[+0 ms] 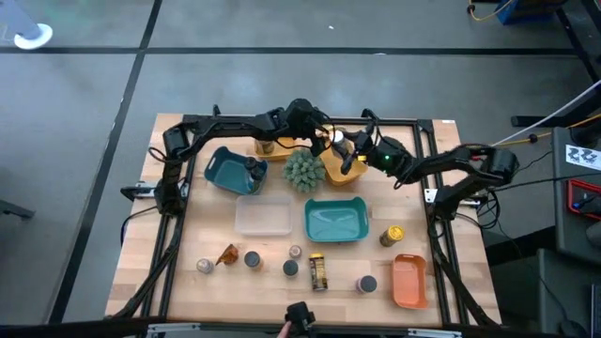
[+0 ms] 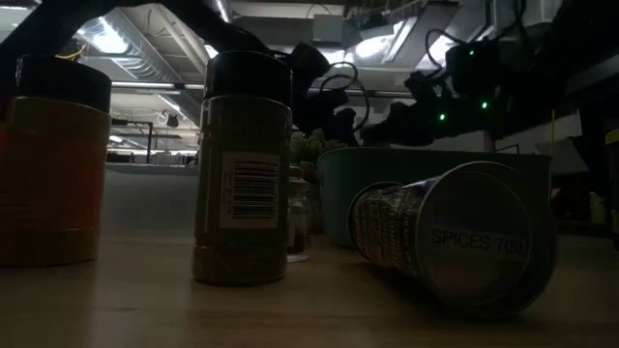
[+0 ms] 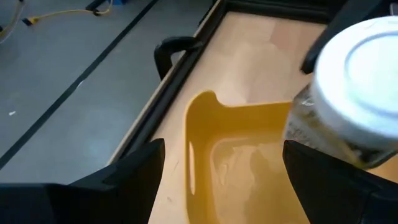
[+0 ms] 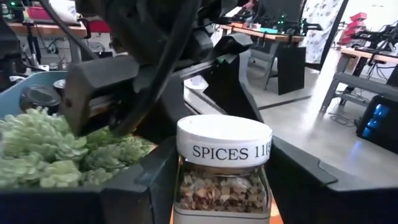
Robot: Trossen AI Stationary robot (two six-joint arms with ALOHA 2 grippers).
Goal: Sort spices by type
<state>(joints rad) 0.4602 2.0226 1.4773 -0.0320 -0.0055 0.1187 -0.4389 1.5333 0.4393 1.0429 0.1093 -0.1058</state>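
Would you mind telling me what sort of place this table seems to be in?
Probably a robotics lab or workshop: a wooden table on a bare concrete floor, cables trailing beside it, and desks with equipment beyond.

Spiky plant (image 1: pixel 302 170) beside yellow tray (image 1: pixel 340 171)

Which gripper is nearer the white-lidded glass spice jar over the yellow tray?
Right. The right gripper holds the white-lidded glass spice jar between its fingers; the left gripper hovers open just beside it.

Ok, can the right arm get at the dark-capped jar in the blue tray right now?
Probably not: the right gripper is shut on a white-lidded jar, and the green plant and the left gripper sit between it and the dark-capped jar.
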